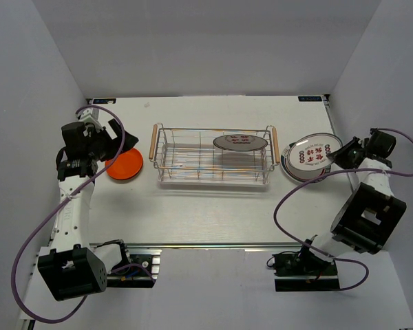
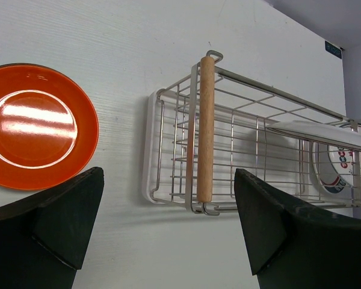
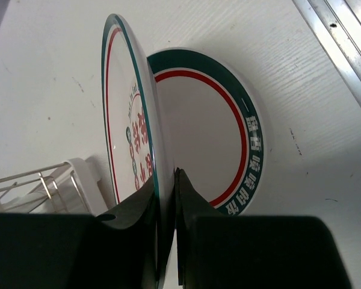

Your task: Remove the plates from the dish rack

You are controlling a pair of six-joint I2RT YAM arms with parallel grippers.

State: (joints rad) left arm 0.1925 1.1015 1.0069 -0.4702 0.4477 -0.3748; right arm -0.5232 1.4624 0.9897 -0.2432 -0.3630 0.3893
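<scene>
Right gripper point(image 3: 166, 180): black fingers pressed together on the rim of a white plate point(image 3: 129, 120), which is glossy and round, with a dark green edge band, a red ring and red characters. In the wrist view the plate is seen edge-on; from above it sits tilted, face up, just right of the dish rack point(image 1: 213, 155). A second plate point(image 3: 198, 132) of a different pattern lies flat on the white table point(image 1: 206, 213) under it; contact between the two cannot be determined.

Left gripper point(image 2: 167, 174): fingers wide apart, holding nothing, above the table beside a glossy red-orange plate point(image 2: 33, 126) lying flat.

The rack is chrome wire, long axis left to right, with a wooden handle point(image 2: 206, 126) at each short end. A third white plate point(image 1: 241, 142) rests high in its right half.
</scene>
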